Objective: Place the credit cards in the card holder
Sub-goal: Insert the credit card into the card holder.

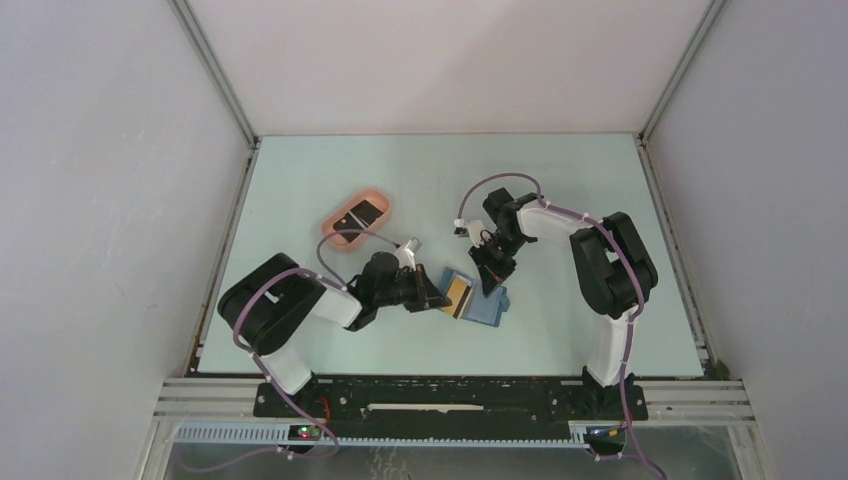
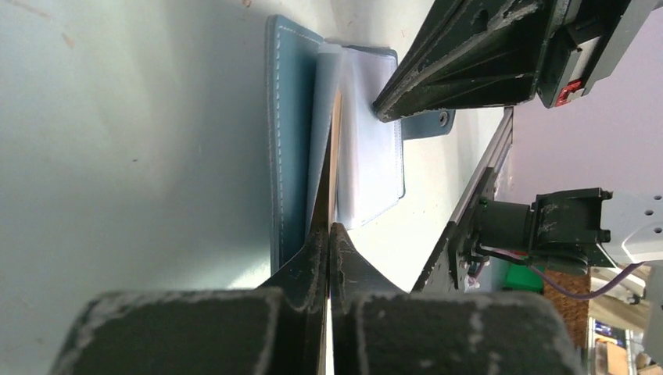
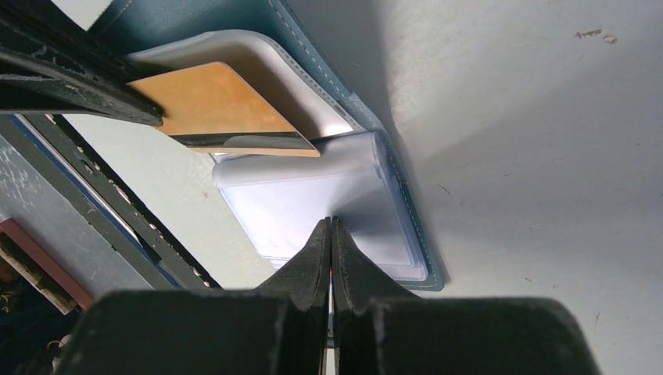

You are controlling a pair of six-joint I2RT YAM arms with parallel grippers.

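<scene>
The blue card holder lies open on the table, its clear inner pockets fanned up. My left gripper is shut on an orange-tan credit card with a dark stripe. The card's far end sits between the holder's cover and a lifted pocket sheet. The left wrist view shows this card edge-on, running out from the left gripper toward the holder. My right gripper is shut, its tips resting on a clear pocket sheet, beside the orange card. A black credit card lies in the pink tray.
The pink oval tray sits at the back left, just behind the left arm. Both arms meet over the holder near the table's middle front. White walls enclose the table on three sides.
</scene>
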